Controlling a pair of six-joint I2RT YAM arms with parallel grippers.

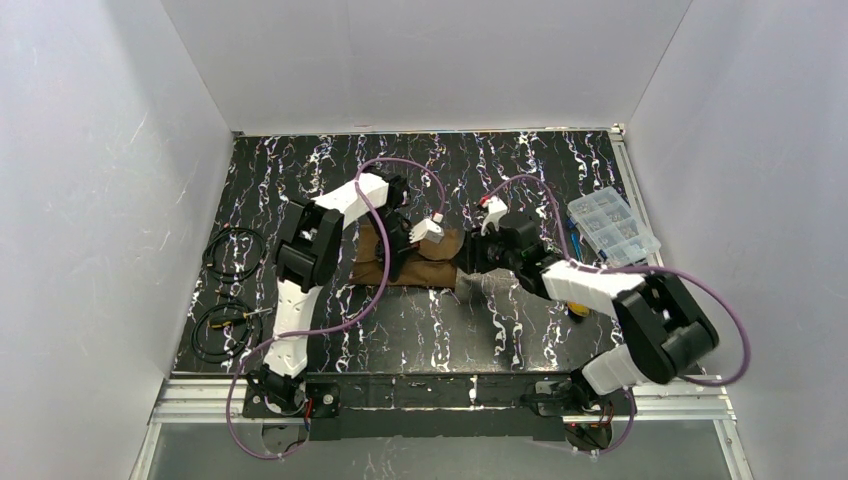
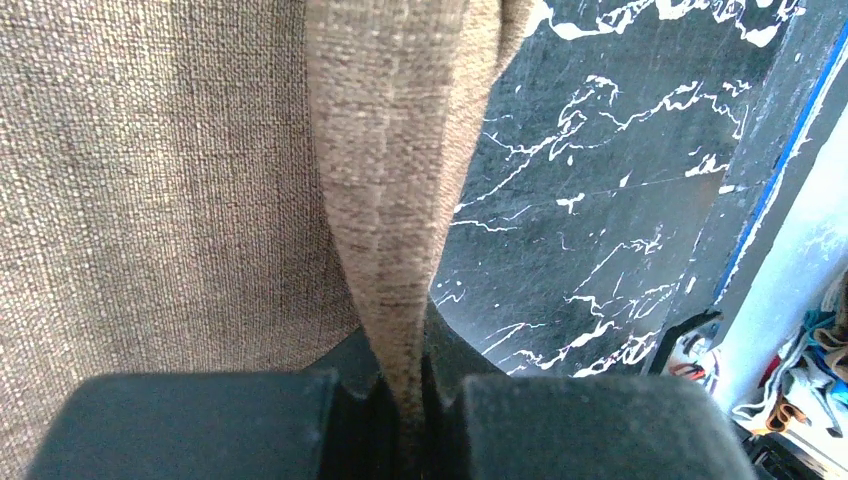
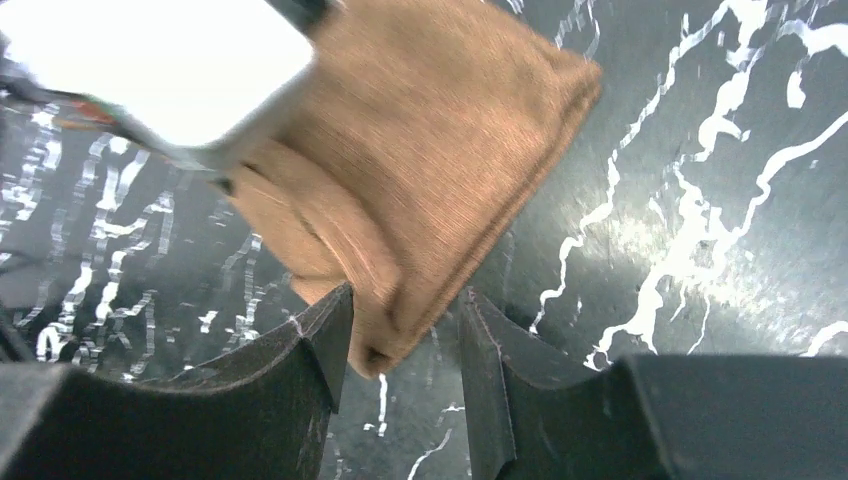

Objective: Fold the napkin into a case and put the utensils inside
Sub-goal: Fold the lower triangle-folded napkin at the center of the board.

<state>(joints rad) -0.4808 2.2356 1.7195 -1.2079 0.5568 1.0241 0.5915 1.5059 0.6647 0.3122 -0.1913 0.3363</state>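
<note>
The brown napkin (image 1: 425, 268) lies folded in layers at the middle of the table, and I cannot tell if it forms a case. My left gripper (image 1: 412, 242) is over it, shut on a raised fold of the cloth (image 2: 395, 200) that runs down into the pinch (image 2: 405, 410). My right gripper (image 1: 472, 250) is at the napkin's right end, open. A corner of the napkin (image 3: 430, 180) hangs between its jaws (image 3: 407, 305), against the left finger (image 3: 320, 340) and apart from the right one. The utensils are out of view.
A clear plastic compartment box (image 1: 612, 225) sits at the right rear of the table. Two black cable loops (image 1: 232, 252) (image 1: 222, 328) lie at the left edge. The left arm's white block (image 3: 170, 70) hangs close above the napkin. White walls enclose the table.
</note>
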